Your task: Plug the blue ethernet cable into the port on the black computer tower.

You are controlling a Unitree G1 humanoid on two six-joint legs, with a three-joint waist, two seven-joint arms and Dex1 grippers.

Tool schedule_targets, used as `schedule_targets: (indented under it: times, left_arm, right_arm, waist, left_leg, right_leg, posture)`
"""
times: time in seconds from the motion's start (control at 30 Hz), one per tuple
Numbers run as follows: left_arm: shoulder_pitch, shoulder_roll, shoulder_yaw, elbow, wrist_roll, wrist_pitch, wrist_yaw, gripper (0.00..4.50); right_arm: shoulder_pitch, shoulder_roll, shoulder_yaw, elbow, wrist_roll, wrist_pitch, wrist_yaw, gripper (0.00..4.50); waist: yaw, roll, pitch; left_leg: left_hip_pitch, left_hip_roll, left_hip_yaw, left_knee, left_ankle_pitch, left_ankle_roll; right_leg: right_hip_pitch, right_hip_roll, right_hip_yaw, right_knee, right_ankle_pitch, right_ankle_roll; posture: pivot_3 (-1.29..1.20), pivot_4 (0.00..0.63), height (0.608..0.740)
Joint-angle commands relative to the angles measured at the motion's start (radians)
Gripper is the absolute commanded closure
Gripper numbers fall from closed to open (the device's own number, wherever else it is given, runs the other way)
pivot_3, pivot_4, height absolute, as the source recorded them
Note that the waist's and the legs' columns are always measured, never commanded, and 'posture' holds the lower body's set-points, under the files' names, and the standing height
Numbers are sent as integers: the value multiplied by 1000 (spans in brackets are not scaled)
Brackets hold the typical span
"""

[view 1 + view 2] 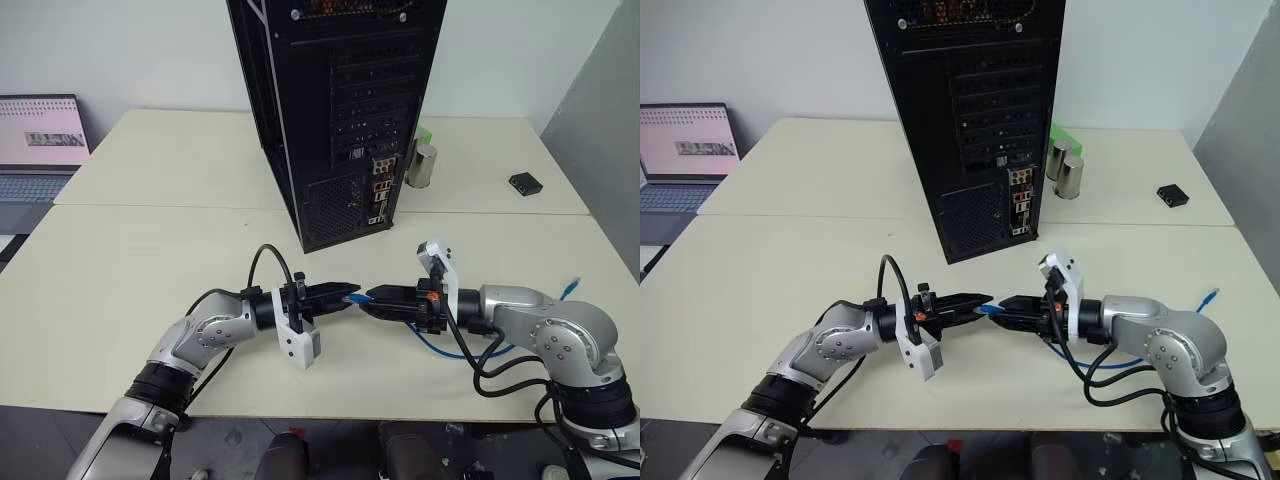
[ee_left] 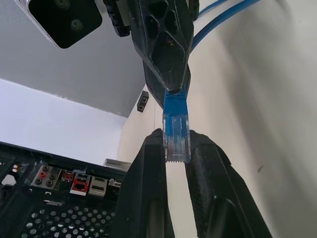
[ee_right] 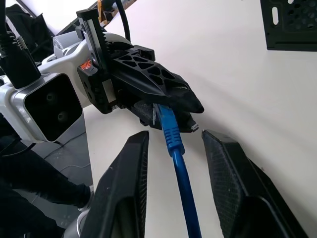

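You see the black computer tower (image 1: pixel 335 110) standing upright on the desk (image 1: pixel 130 260), its rear connectors facing you. In front of it, the left gripper (image 1: pixel 343 294) and right gripper (image 1: pixel 366 300) meet tip to tip, with the blue ethernet cable (image 1: pixel 354 297) plug between them above the desk.

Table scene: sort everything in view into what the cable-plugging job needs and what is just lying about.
For the job:
- blue cable, plug pinched in the left gripper
- right gripper, jaws apart around the cord
- black computer tower
- ports at the tower's rear

Just lying about:
- laptop
- metal cans
- small black box
- green object behind the cans
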Motion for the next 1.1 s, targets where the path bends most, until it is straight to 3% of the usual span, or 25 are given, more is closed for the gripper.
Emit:
schedule_targets:
  times: [0.03,0.2,0.5,0.8,0.87,1.1]
  left_arm:
    - [-17,5,-5,-13,-1,-15,23,4218]
    - [-16,6,-7,-15,3,-11,31,4218]
    - [-8,8,-11,-21,2,-11,32,4219]
    - [-4,12,-55,1,-86,-18,-16,4219]
    - [-5,13,-56,0,-120,-12,-25,3515]
    - [23,15,-43,2,-345,196,-135,2283]
  right_arm:
    - [-6,1,-9,-4,16,-7,10,2734]
    - [-4,-3,-7,6,16,-8,17,2734]
    - [-6,3,-10,14,21,-6,23,4480]
    - [-7,-2,-19,15,40,14,31,4500]
    - [-7,-2,-23,15,44,20,33,4500]
    - [22,-42,-95,10,50,11,20,4500]
  waist:
    - [0,0,0]
    - [0,0,0]
    - [0,0,0]
    - [0,0,0]
    - [0,0,0]
    - [-1,0,0]
  left_leg:
    - [0,0,0,0,0,0]
    - [0,0,0,0,0,0]
    - [0,0,0,0,0,0]
    - [0,0,0,0,0,0]
    - [0,0,0,0,0,0]
    - [0,0,0,0,0,0]
  right_leg:
    - [0,0,0,0,0,0]
    - [0,0,0,0,0,0]
    - [0,0,0,0,0,0]
    - [0,0,0,0,0,0]
    - [0,0,0,0,0,0]
    - [0,0,0,0,0,0]
  posture:
    - [0,150,740]
    - [0,150,740]
    - [0,150,740]
    - [0,150,740]
    - [0,150,740]
    - [0,150,740]
